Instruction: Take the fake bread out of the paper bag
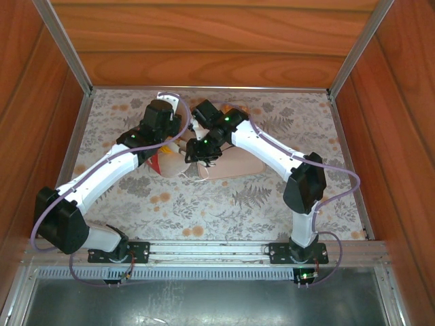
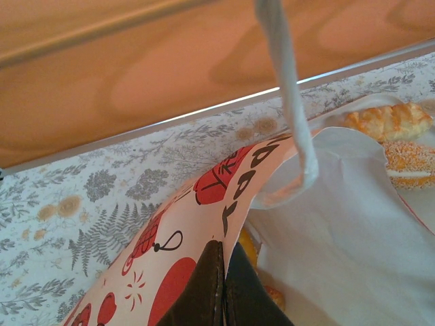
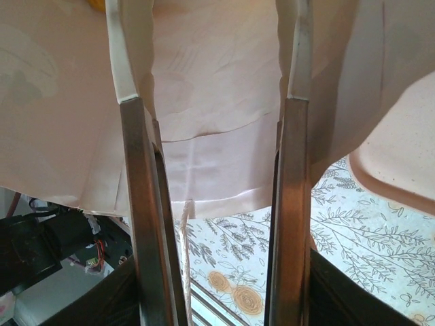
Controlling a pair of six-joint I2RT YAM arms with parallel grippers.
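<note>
Inside the paper bag (image 3: 217, 115) the right gripper (image 3: 211, 41) stands half-open, what looks like fake bread (image 3: 97, 4) peeking at eleven o'clock; left gripper (image 2: 224, 285) pinches its rim.

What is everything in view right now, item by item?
paper bag: one, white with red print, mid-table between the grippers
cord handles: two, white, at the bag's mouth
bread: two golden-brown pieces just past the bag's mouth; something orange inside the bag, probably more
tray: one, pale beige, beside the bag
tablecloth: one, pale with grey ferns and orange flowers, covering the table
walls: three, reddish wood, around the table
left gripper: black, shut on the bag's edge
right gripper: jaws apart, against the bag's white paper
</note>
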